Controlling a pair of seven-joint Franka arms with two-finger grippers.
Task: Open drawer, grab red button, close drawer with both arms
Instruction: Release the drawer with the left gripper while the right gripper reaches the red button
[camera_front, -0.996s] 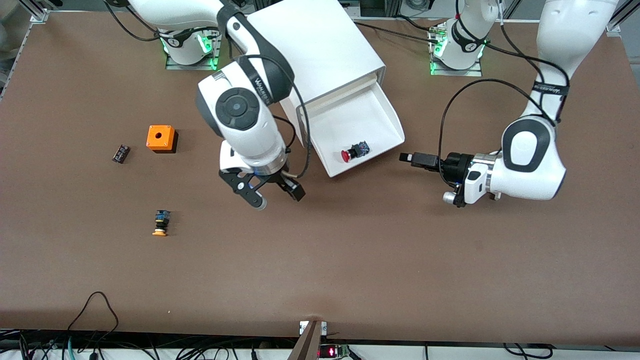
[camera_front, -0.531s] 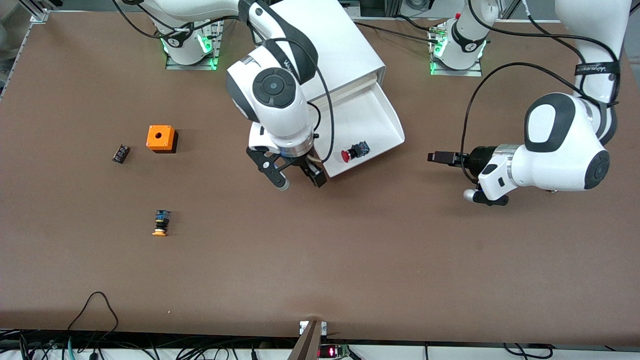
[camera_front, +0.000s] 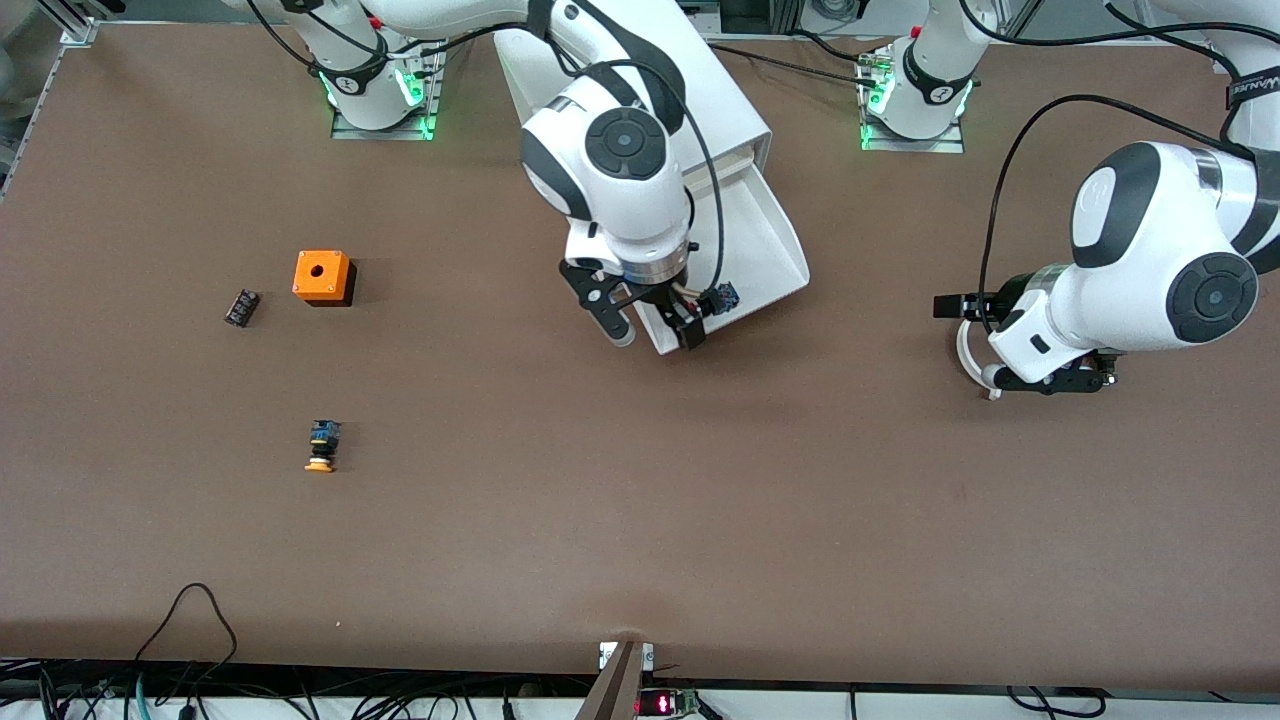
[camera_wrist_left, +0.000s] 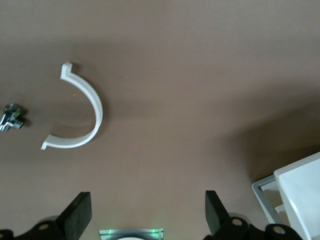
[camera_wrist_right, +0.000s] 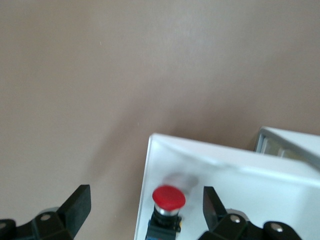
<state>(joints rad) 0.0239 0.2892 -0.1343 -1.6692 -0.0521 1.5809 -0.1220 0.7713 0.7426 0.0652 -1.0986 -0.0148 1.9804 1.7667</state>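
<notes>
The drawer (camera_front: 770, 235) stands pulled out of the white cabinet (camera_front: 720, 110). The button lies in it near the low front wall; its blue-black body (camera_front: 722, 297) shows in the front view and its red cap (camera_wrist_right: 169, 197) in the right wrist view. My right gripper (camera_front: 657, 338) is open over the drawer's front corner. In the right wrist view (camera_wrist_right: 145, 200) one finger is over the bare table and the other over the tray, with the cap between them. My left gripper (camera_front: 945, 306) is open and empty (camera_wrist_left: 147, 205), over the table toward the left arm's end.
A white curved strip (camera_wrist_left: 80, 112) and a small metal part (camera_wrist_left: 11, 116) lie on the table near the left gripper. An orange cube with a hole (camera_front: 322, 276), a small black part (camera_front: 241, 306) and an orange-capped button (camera_front: 320, 447) lie toward the right arm's end.
My right gripper has moved from over the bare table to over the drawer's front corner and the button. My left gripper has drawn away from the drawer toward its end of the table.
</notes>
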